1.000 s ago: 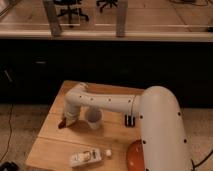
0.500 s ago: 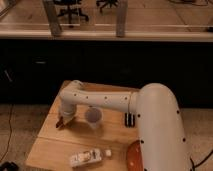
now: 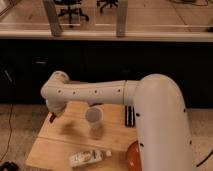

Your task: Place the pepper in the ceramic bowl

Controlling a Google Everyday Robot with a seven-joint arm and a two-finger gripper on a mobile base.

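The small dark red pepper (image 3: 52, 118) sits at the tip of my gripper (image 3: 54, 114), which is shut on it and holds it above the left part of the wooden table (image 3: 55, 147). The arm reaches in from the right and hides most of the gripper. The orange-red ceramic bowl (image 3: 132, 158) is at the table's front right, mostly hidden behind the arm's large white link. The bowl is far to the right of the gripper.
A pale translucent cup (image 3: 93, 117) stands mid-table, just right of the gripper. A white bottle (image 3: 89, 158) lies on its side near the front edge. A dark flat object (image 3: 129, 116) lies at the back right. A dark cabinet runs behind the table.
The gripper with the pepper has moved left and risen off the table. The cup, bottle and bowl have stayed in place.
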